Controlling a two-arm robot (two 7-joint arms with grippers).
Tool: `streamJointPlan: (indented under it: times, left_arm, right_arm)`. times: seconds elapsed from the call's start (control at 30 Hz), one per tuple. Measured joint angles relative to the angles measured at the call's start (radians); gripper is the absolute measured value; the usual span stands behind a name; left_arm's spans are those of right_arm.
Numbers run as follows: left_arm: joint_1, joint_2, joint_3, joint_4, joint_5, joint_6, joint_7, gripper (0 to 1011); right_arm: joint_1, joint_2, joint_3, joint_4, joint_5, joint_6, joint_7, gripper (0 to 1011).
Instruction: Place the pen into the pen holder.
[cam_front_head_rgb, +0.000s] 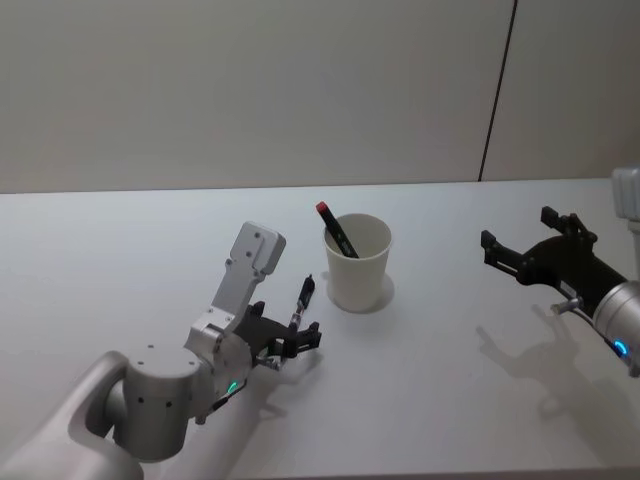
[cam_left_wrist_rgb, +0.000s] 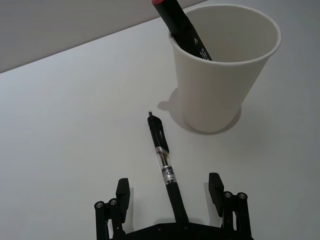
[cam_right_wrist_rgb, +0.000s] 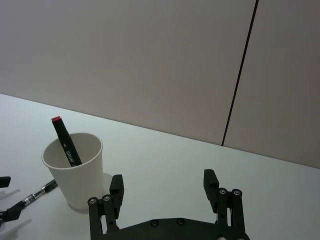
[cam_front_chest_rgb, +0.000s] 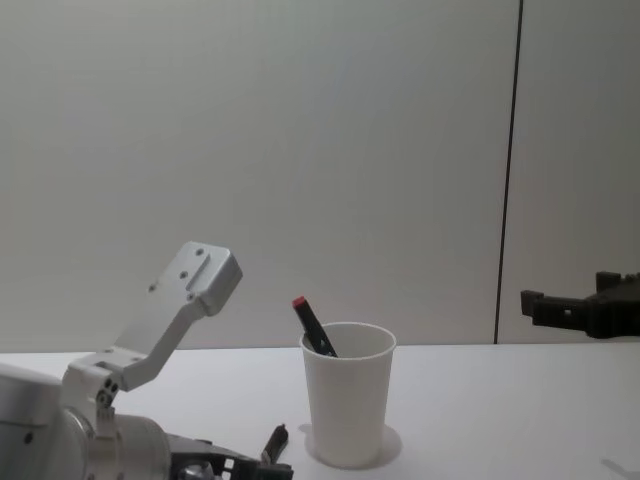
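My left gripper (cam_left_wrist_rgb: 169, 183) sits low over the table (cam_front_head_rgb: 120, 260), its fingers spread wide and gripping nothing. The pen (cam_left_wrist_rgb: 161, 145) runs between them, touching neither finger, its back end toward the palm and its tip pointing at the paper cup (cam_front_head_rgb: 357, 275). The tip stops just short of the cup, outside it. A black marker (cam_front_head_rgb: 337, 228) with a red cap leans inside the cup. My right gripper (cam_front_head_rgb: 515, 230) hangs above the table, well off to the cup's right, also spread open and empty
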Motion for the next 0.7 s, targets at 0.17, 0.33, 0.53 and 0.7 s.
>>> streamJointPlan:
  times: [0.17, 0.33, 0.53, 0.7]
  left_arm:
    - [-0.001, -0.005, 0.0, 0.011, -0.004, -0.004, 0.002, 1002]
    - [-0.001, -0.008, 0.0, 0.02, -0.009, -0.009, 0.002, 1002]
    - [-0.003, -0.012, -0.001, 0.029, -0.014, -0.014, 0.001, 903]
    - [-0.004, -0.015, -0.002, 0.038, -0.019, -0.02, -0.002, 765]
  right_arm:
    - [0.0, 0.0, 0.0, 0.0, 0.0, 0.0, 0.0, 1001]
    - [0.0, 0.0, 0.0, 0.0, 0.0, 0.0, 0.0, 1001]
    - [0.0, 0.0, 0.0, 0.0, 0.0, 0.0, 0.0, 1001]
    - [0.0, 0.0, 0.0, 0.0, 0.0, 0.0, 0.0, 1001]
